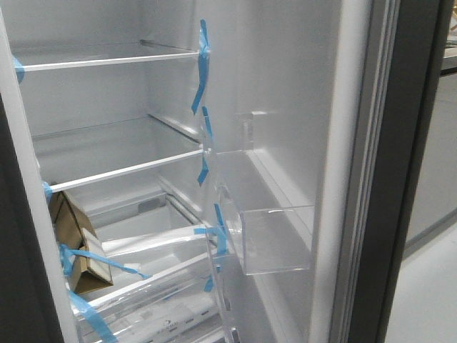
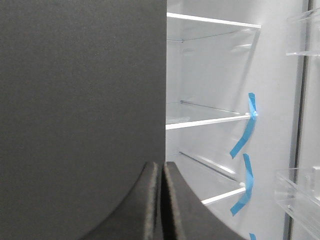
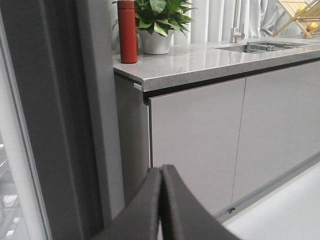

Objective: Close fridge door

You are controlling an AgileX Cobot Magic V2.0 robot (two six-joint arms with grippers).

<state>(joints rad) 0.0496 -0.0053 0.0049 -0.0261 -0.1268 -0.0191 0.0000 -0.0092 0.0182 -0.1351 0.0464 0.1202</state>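
The fridge door (image 1: 300,107) stands open on the right of the front view. Its white inner lining faces the shelves, a clear plastic bin (image 1: 275,239) hangs on it, and its dark grey outer face (image 1: 414,143) shows as a strip at the far right. The door's bins also show in the left wrist view (image 2: 300,195). Its dark edge (image 3: 50,125) fills one side of the right wrist view. My left gripper (image 2: 163,167) is shut and empty, beside a dark grey panel (image 2: 80,100) at the fridge opening. My right gripper (image 3: 161,171) is shut and empty, just outside the door's edge.
Inside the fridge are glass shelves (image 1: 107,61) held with blue tape (image 1: 203,64), clear drawers and a cardboard box (image 1: 71,236). Beyond the door stand light grey cabinet doors (image 3: 200,135) under a stone countertop (image 3: 210,62) with a red bottle (image 3: 127,30) and a potted plant (image 3: 157,22).
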